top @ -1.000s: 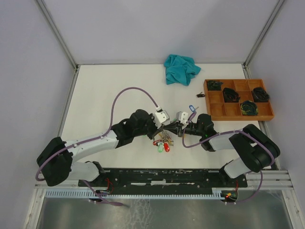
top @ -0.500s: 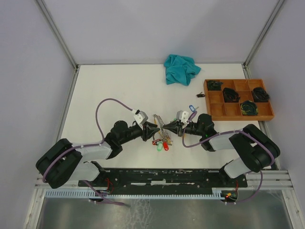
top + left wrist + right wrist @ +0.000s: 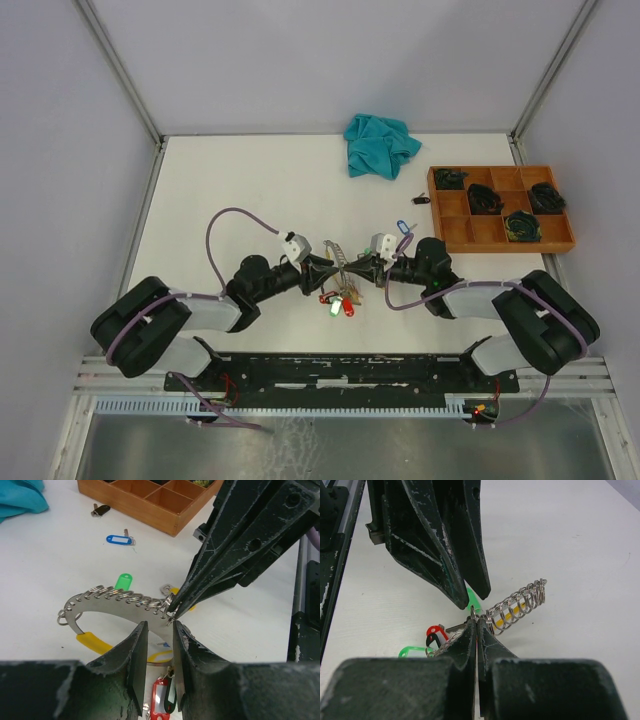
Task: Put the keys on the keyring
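The keyring (image 3: 115,603) is a curved silver band strung with several small split loops, held a little above the table; it also shows in the top view (image 3: 337,254). My right gripper (image 3: 362,268) is shut on the middle of it. Keys with red (image 3: 161,697), yellow (image 3: 95,642) and green (image 3: 122,580) tags hang from it or lie under it (image 3: 340,300). My left gripper (image 3: 322,267) is open with a narrow gap (image 3: 157,630), its tips just short of the band, facing the right gripper. A blue-tagged key (image 3: 403,226) lies apart on the table.
A wooden compartment tray (image 3: 500,175) with dark items stands at the right. A black-tagged key (image 3: 421,198) lies beside it. A teal cloth (image 3: 380,145) lies at the back.
My left arm has dropped lower and drawn back to the left, while its gripper tips have stayed close to the keyring. My right gripper has kept hold of the keyring.
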`<state>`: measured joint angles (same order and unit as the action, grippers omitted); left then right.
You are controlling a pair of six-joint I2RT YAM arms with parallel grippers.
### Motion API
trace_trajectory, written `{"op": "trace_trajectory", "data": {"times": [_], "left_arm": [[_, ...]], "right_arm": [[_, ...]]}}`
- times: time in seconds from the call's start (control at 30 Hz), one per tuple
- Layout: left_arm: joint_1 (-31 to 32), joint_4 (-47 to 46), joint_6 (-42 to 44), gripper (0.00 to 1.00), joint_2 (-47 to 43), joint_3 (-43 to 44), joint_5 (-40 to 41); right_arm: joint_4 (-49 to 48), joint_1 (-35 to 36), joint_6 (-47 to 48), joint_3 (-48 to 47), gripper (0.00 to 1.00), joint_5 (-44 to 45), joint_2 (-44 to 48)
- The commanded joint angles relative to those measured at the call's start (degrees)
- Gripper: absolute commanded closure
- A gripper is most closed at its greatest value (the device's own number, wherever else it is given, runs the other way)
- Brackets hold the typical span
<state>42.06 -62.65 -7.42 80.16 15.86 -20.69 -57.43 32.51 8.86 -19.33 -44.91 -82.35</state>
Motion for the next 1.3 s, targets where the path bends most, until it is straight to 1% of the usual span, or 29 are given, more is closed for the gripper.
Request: {"op": "trace_trajectory", "data": {"times": [0.0,0.33,0.47,0.63,0.77,0.97,1.13,1.2,1.27], "left_arm": [[-0.28,-2.34,1.31,0.67,0.62,0.52,2.28],[-0.16,-5.38,0.69,0.68,3.62,2.14,-5.16],[-0.14,-6.71,0.53,0.68,4.79,2.35,-5.27],[-0.14,-6.85,0.89,0.72,6.72,4.3,-4.34],[-0.14,-6.93,2.18,0.75,8.03,5.34,-5.4],[-0.16,-6.47,8.67,0.76,9.22,4.85,-11.52],[-0.12,-1.87,14.24,0.76,9.71,6.09,-15.69],[-0.13,-0.52,15.45,0.78,9.86,6.81,-16.58],[-0.21,0.41,16.6,0.83,9.83,7.21,-16.9]], "right_arm": [[1.61,-0.19,2.2,-2.21,0.99,-1.21,2.82],[2.56,-0.21,2.3,-2.77,0.99,-1.16,3.26],[3.21,-0.26,2.3,-3.05,0.99,-1.32,3.41],[4.34,-0.14,2.34,-3.31,0.99,-1.83,3.78],[8.86,0.06,4.05,-4.04,0.98,-2.37,4.96],[15.73,0.11,7.14,-5.52,0.98,-3.84,7.23],[23.18,0.2,10.26,-7.6,0.98,-5.78,8.54],[24.64,0.24,10.76,-8.32,0.98,-6.74,8.6],[26.14,0.34,11.31,-9.01,0.97,-7.25,8.53]]}}
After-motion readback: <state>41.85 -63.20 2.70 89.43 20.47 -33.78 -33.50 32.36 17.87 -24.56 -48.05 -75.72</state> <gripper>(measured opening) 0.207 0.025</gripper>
